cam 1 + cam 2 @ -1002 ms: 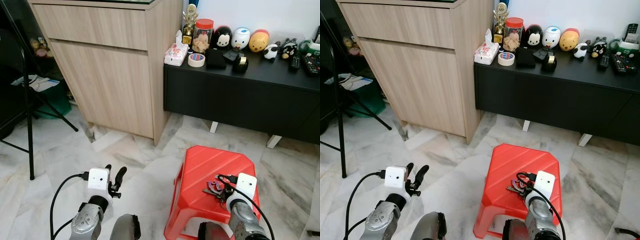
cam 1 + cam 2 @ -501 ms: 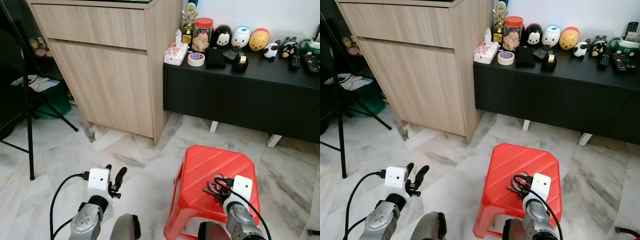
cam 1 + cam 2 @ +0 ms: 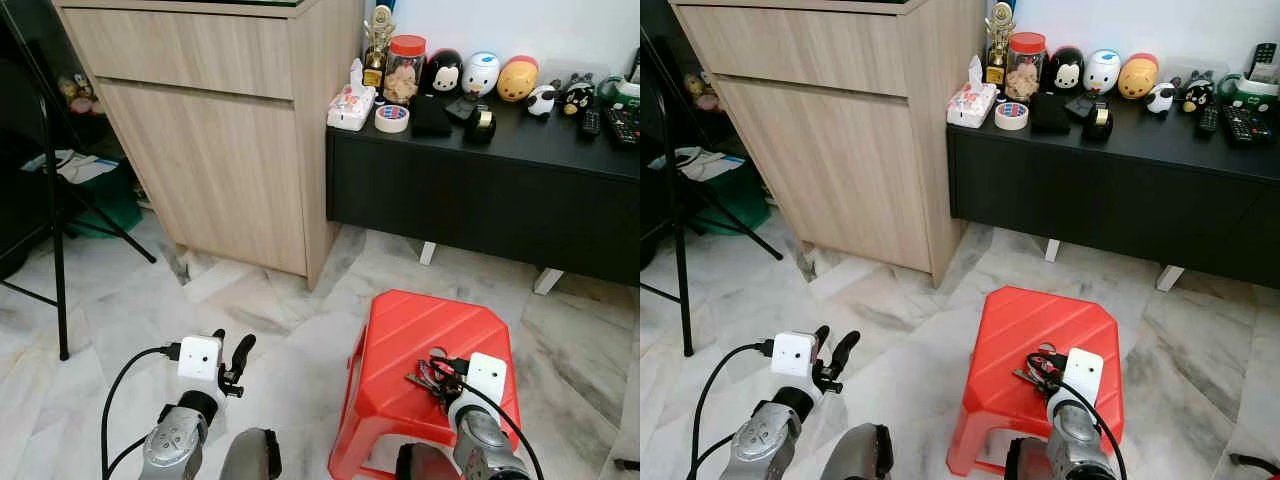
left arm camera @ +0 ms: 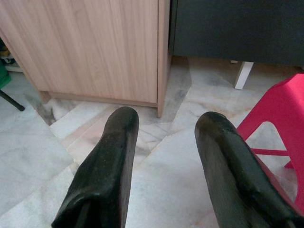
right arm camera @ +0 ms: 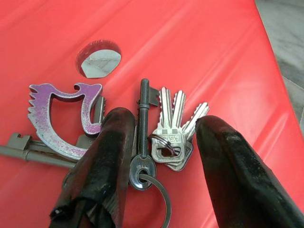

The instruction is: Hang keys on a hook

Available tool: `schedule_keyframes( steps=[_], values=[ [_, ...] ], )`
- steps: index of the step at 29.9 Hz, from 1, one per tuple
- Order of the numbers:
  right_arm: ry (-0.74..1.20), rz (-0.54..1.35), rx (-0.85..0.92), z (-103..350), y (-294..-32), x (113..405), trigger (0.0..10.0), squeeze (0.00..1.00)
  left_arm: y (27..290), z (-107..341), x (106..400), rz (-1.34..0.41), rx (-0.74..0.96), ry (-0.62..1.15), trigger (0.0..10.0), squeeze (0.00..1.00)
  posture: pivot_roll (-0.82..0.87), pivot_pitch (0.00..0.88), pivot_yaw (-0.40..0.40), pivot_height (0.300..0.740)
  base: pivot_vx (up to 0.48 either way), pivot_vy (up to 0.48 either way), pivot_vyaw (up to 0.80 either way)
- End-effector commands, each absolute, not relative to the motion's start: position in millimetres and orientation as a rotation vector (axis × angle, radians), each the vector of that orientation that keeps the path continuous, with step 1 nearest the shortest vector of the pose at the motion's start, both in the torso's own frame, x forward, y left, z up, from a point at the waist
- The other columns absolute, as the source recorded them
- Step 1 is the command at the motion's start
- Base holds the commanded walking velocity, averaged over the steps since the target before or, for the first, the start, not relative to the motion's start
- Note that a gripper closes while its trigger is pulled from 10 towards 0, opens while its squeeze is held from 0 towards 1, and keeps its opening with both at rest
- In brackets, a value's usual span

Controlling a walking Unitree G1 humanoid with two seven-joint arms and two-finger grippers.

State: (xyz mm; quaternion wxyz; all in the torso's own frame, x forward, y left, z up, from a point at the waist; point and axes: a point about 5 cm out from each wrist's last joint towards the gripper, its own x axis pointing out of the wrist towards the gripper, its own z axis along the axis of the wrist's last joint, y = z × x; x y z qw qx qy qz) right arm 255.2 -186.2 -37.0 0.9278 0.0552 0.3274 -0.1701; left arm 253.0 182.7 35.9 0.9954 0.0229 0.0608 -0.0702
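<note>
Your right tool [image 5: 161,156] has eased closer over the keys [image 5: 161,130] on the red stool [image 3: 430,340]. Its fingers are spread, straddling them, grasping nothing. Your left tool [image 4: 164,156] hangs released above the floor.

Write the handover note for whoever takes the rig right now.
Right pincer: open, low over the red stool, its fingers either side of the keys; nothing gripped.
Left pincer: open, idle above the marble floor beside the stool.
Keys: a bunch with a purple charm, lying flat on the stool top.
Done: the approach to the keys.
Left: close on the bunch, lift it, find a hook and hang it. I cannot make out a hook from here.
</note>
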Motion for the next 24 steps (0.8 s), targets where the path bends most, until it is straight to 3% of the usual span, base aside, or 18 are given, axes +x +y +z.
schedule_keyframes(
  steps=[1, 10, 24],
  values=[
    [0.671, -0.347, 0.116, -39.3, -183.4, 251.7, 10.0, 0.0, 184.2, 34.5, 252.3, -0.142, 0.061, 0.137, 10.0, 0.0, 0.1, 0.064, 0.01, 0.611, 0.0, 0.0, 0.0],
    [0.638, -0.325, 0.104, -38.6, -173.4, 250.0, 10.0, 0.0, 181.0, 33.8, 253.8, -0.151, 0.065, 0.137, 10.0, 0.0, 0.09, 0.06, 0.007, 0.611, 0.0, 0.0, 0.0],
    [0.594, -0.359, 0.109, -32.8, -182.6, 254.0, 10.0, 0.0, 179.9, 33.4, 253.9, -0.154, 0.076, 0.136, 10.0, 0.0, 0.1, 0.055, 0.004, 0.611, 0.0, 0.0, 0.0]
  ],
)
